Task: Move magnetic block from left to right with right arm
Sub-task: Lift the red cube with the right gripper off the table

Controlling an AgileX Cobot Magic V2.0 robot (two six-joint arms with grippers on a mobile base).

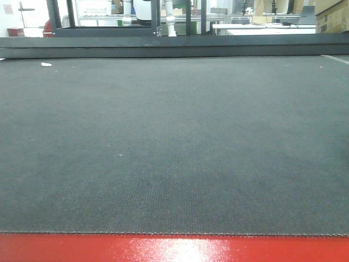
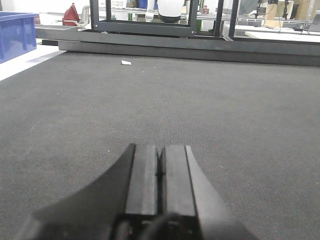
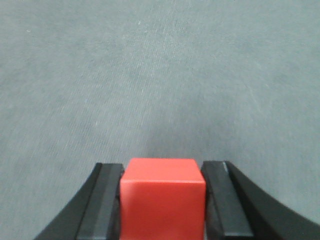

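The magnetic block (image 3: 162, 200) is a bright-red cube with plain faces, seen only in the right wrist view, low in the middle. My right gripper (image 3: 162, 164) is shut on it, a black finger pressed against each side face. Grey mat (image 3: 160, 75) spreads beyond the block; the block hangs above it. My left gripper (image 2: 160, 147) is shut, its two pads together with nothing between them, over the dark mat (image 2: 225, 110). Neither gripper nor the block shows in the front view.
A small white scrap (image 2: 126, 62) lies on the far left of the mat. A blue bin (image 2: 15, 32) stands off the mat's left edge. A black frame (image 2: 150, 27) and a raised ledge (image 1: 174, 46) bound the far side. A glossy red strip (image 1: 174, 248) runs along the near edge.
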